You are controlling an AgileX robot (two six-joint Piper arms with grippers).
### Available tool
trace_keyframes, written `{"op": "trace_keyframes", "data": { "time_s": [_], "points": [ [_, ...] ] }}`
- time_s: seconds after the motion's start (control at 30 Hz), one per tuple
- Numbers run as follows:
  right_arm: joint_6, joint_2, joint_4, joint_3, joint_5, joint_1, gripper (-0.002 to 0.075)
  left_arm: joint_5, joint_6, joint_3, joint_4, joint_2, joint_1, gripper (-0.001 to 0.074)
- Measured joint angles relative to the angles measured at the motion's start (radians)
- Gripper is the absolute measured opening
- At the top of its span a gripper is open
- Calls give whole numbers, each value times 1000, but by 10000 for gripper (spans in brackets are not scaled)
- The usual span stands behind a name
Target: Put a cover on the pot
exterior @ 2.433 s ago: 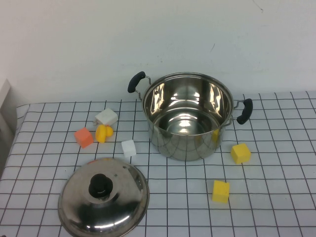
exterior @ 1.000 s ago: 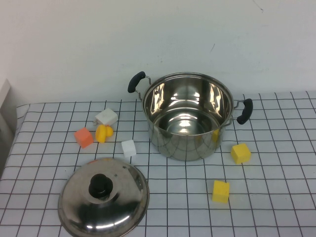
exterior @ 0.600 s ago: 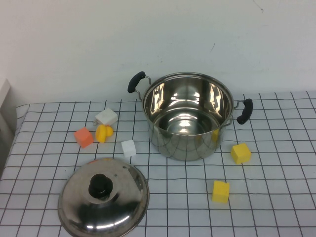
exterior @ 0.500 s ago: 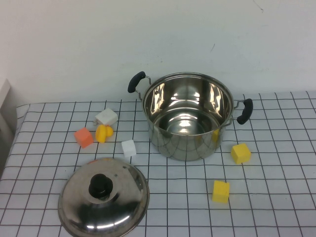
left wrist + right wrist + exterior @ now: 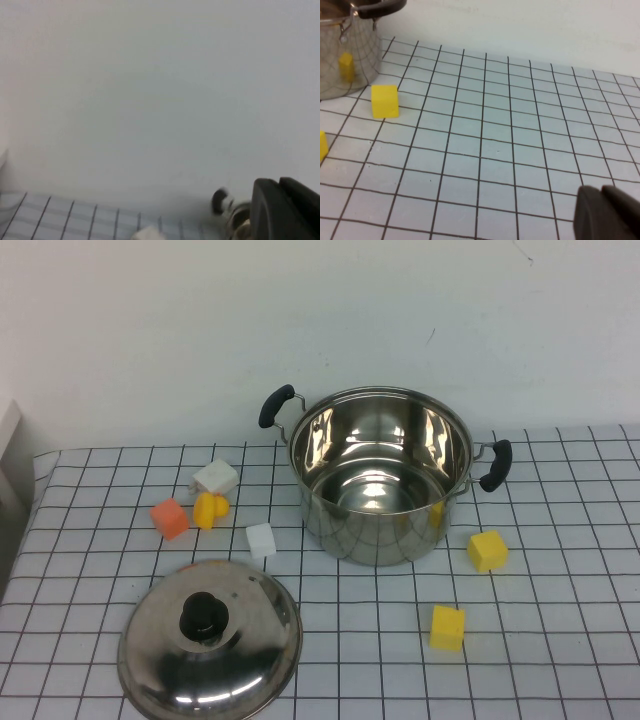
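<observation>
Steel pot [image 5: 381,476] sits open, domed lid [image 5: 210,638] beside — you can't tell either gripper's jaws: left gripper [image 5: 285,210], right gripper [image 5: 606,214].

Above the pot [image 5: 382,476] you have open air, its mouth uncovered and nothing inside; the lid [image 5: 210,640] lies flat on the bench [image 5: 560,640] at the near left, its knob free to reach from above. Between lid and pot only the white block [image 5: 260,539] stands near the path, with the orange block [image 5: 169,518], yellow piece [image 5: 208,509] and second white block [image 5: 215,477] clustered further left. On the right you meet two yellow blocks [image 5: 487,550] [image 5: 447,627] near the pot; beyond them the bench is bare grid, and neither the left tool [image 5: 287,210] nor the right tool [image 5: 607,212] hangs over the middle.
</observation>
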Motion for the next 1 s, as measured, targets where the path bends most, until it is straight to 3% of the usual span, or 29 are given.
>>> {"op": "trace_keyframes", "data": {
  "time_s": [0.17,0.33,0.63,0.8,1.0],
  "points": [
    [0,0,0,0,0,0,9,-87,-8,-27,80,224,0,-1],
    [0,0,0,0,0,0,9,-283,-51,-29,185,430,0,-1],
    [0,0,0,0,0,0,9,-595,-356,-29,697,760,0,-1],
    [0,0,0,0,0,0,9,-696,-290,-18,738,912,0,-1],
    [0,0,0,0,0,0,9,-804,-22,-8,708,1085,0,24]
  ]
}}
